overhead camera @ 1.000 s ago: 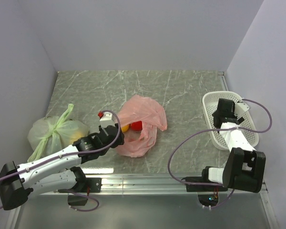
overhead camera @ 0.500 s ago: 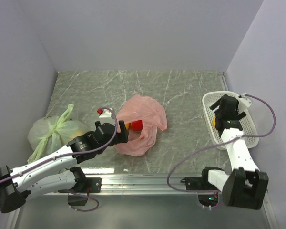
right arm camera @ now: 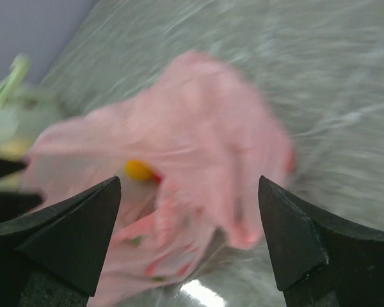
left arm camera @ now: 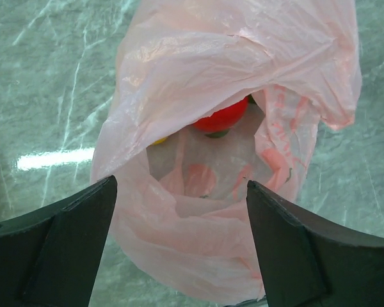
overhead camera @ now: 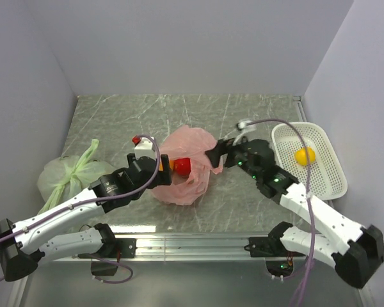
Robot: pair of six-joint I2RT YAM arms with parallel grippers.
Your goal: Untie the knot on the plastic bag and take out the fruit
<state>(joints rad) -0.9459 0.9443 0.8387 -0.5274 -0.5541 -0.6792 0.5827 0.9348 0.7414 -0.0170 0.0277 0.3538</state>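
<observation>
On the grey marble counter the biggest change is the right arm: a second ago it was folded over the white perforated plastic basket at the right edge, and it has now swung across to the middle, so its end effector sits just beside the right flank of the thin translucent pink plastic bag. Its fingers are spread wide and carry nothing, though its own view is smeared by motion. The left end effector has hardly shifted; it is spread too and grips nothing, framing the bag's gaping, untied mouth. The pale green knotted bag lies well apart at the left. The round yellow fruit now rests alone in the basket, so one piece is delivered. A red fruit and a sliver of yellow one remain inside the bag — most likely the right arm is returning for the next pick.
</observation>
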